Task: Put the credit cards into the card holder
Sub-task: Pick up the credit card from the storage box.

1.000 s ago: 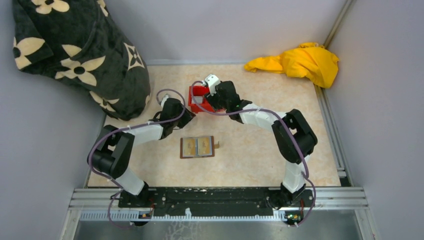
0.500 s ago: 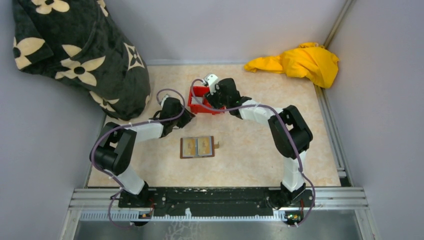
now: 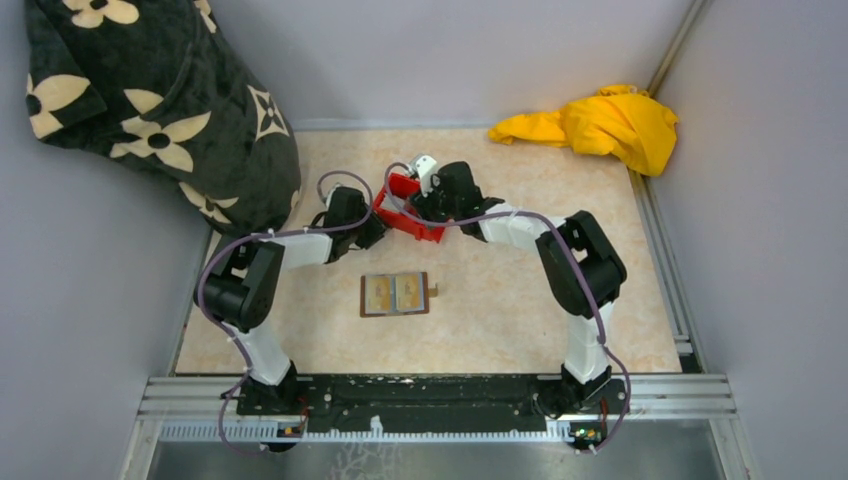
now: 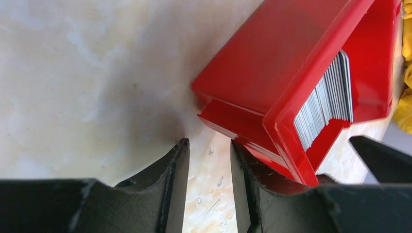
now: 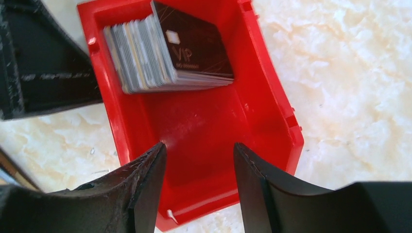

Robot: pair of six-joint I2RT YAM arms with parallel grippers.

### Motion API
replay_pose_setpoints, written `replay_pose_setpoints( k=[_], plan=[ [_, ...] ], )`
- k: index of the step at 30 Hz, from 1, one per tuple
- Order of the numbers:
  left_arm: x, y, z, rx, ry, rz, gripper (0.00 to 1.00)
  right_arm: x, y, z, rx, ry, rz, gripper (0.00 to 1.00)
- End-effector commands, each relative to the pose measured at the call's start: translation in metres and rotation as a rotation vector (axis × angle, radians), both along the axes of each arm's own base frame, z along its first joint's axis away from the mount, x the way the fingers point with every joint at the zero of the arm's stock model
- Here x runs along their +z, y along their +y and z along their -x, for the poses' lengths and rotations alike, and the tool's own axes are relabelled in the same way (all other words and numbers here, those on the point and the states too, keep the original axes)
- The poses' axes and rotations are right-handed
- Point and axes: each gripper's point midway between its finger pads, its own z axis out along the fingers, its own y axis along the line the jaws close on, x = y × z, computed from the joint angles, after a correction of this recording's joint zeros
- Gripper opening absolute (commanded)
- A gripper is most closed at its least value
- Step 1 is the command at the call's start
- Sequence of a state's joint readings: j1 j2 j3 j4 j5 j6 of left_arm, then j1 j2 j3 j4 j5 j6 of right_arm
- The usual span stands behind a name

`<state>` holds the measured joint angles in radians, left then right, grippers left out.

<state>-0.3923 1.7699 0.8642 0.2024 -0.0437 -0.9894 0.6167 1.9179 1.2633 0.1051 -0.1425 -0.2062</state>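
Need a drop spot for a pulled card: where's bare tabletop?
Free: between card holder and the right arm; the strip from the card holder to the near rail; far side between red bin and yellow cloth. Crowded: the bin, left gripper beside it, right gripper over it.

Showing smooth, glossy red plastic on the bin [image 5: 204,126]. Showing inside the bin thin, glossy credit cards [image 5: 160,53], under it a smooth, faintly shiny, marble-patterned tabletop [image 5: 350,73], close by it the matt black, slightly grainy left claw [image 4: 209,145] and right claw [image 5: 199,148].
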Motion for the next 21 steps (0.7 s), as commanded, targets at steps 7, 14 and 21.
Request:
replay_pose_setpoints(
  k=[7,14,21],
  plan=[
    [0.011,-0.005,-0.032,-0.036,-0.034,-0.005,0.43,0.023,0.003,0.017,0.034,0.019,-0.094,0.54],
    [0.008,-0.009,-0.037,-0.06,-0.025,-0.013,0.43,0.03,0.013,0.029,0.058,0.04,-0.133,0.54],
    [0.008,-0.009,-0.038,-0.077,-0.03,-0.022,0.44,0.05,0.032,0.033,0.089,0.017,-0.16,0.53]
  ],
)
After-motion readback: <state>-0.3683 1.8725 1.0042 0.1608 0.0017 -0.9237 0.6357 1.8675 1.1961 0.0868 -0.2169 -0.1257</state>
